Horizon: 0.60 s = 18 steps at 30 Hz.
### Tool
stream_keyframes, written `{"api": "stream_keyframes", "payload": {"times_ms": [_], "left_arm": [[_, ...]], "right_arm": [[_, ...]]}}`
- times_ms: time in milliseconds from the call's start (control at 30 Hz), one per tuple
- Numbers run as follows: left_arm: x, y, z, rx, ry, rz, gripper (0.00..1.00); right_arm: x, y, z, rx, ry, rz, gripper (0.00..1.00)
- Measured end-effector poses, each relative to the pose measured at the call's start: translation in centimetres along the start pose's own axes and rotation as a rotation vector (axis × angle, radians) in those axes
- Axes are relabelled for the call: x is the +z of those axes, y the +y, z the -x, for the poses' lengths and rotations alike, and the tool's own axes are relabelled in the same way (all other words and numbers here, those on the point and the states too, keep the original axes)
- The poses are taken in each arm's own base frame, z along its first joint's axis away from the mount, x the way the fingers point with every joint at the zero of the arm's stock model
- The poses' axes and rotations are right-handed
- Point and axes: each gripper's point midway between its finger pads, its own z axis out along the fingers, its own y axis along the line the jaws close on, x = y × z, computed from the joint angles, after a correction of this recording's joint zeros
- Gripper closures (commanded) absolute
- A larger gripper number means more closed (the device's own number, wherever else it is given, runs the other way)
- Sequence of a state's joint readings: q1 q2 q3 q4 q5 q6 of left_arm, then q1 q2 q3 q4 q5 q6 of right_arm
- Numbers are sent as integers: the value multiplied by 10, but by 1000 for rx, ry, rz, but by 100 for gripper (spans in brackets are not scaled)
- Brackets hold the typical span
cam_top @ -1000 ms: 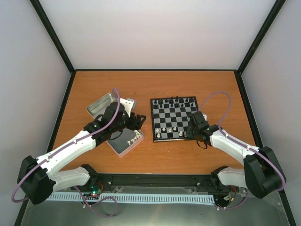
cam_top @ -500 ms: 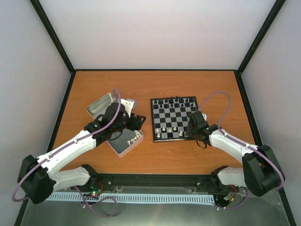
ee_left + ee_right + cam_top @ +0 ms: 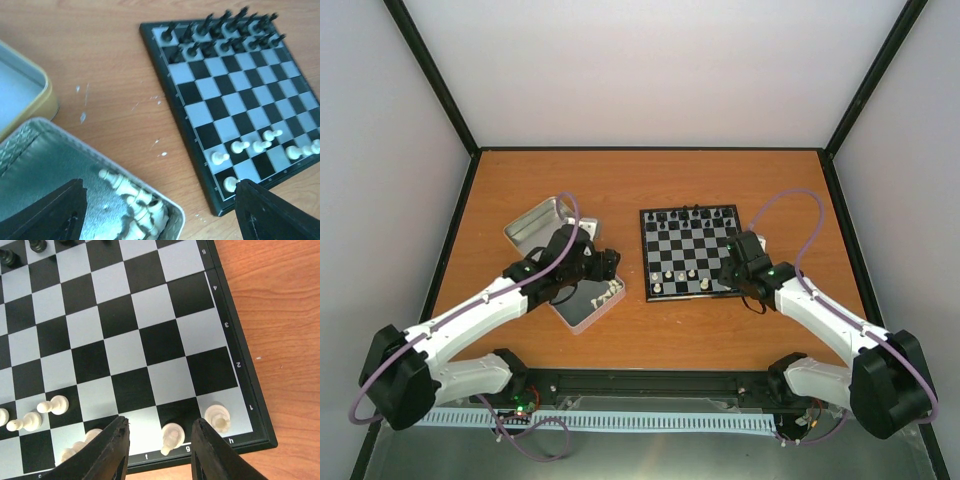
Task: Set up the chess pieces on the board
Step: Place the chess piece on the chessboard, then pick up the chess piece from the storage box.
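Wooden table (image 3: 620, 180): tin (image 3: 60, 165) holds white pieces (image 3: 135, 200).

Brightly and evenly lit from overhead, pale walls (image 3: 650, 70) washed almost white. Only soft, faint shadows under the arms (image 3: 470, 318) on the table (image 3: 650, 180). Sharp in the overhead view, yet too small to tell single chess pieces (image 3: 670, 275) apart. Softly blurred across the left wrist view, worst on the near fingers (image 3: 45, 215) and the tin (image 3: 50, 160); mild sheen on the board (image 3: 240, 100). Crisp squares in the right wrist view, blurred dark fingers there too.
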State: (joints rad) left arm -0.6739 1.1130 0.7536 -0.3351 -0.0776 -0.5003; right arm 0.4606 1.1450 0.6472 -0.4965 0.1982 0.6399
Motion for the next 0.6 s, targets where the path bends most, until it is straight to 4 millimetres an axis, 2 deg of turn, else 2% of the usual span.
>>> {"api": "stream_keyframes", "payload": {"times_ms": [100, 300, 467, 600], "left_arm": [[8, 11, -16, -22, 48, 44, 22], [34, 33, -59, -49, 206, 149, 48], [54, 53, -97, -75, 348, 236, 53], [60, 57, -101, -143, 360, 234, 54]], "right_arm": [[-1, -2, -3, 3, 11, -6, 65], [-17, 4, 7, 17, -34, 41, 64], [-21, 9, 13, 19, -44, 62, 65], [-21, 10, 12, 19, -36, 66, 65]]}}
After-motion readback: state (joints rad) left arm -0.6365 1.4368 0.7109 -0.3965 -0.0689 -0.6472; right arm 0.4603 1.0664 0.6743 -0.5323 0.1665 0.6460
